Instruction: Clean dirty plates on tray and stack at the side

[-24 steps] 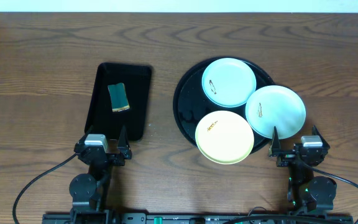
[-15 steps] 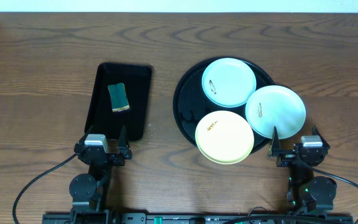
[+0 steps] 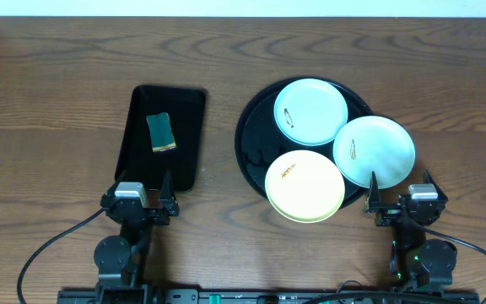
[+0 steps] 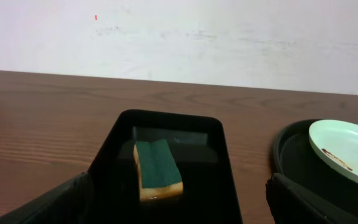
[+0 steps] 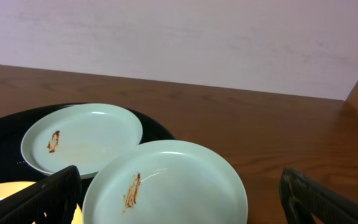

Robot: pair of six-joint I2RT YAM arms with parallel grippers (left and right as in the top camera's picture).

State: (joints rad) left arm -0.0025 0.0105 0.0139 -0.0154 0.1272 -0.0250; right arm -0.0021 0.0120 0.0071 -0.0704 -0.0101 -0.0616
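The round black tray [image 3: 256, 127] holds three smeared plates: a mint-white plate [image 3: 310, 111] at the back, a second mint-white plate [image 3: 375, 150] overhanging the right rim, and a pale yellow plate [image 3: 305, 186] at the front. In the right wrist view the two mint plates [image 5: 82, 137] [image 5: 166, 183] lie ahead with brown smears. My left gripper [image 3: 146, 196] is open and empty at the near edge, facing the rectangular tray. My right gripper [image 3: 401, 196] is open and empty, just in front of the right mint plate.
A smaller rectangular black tray [image 3: 137, 148] at the left holds a green-topped yellow sponge [image 3: 160, 132], also seen in the left wrist view [image 4: 158, 169]. A white wall rises behind the wooden table.
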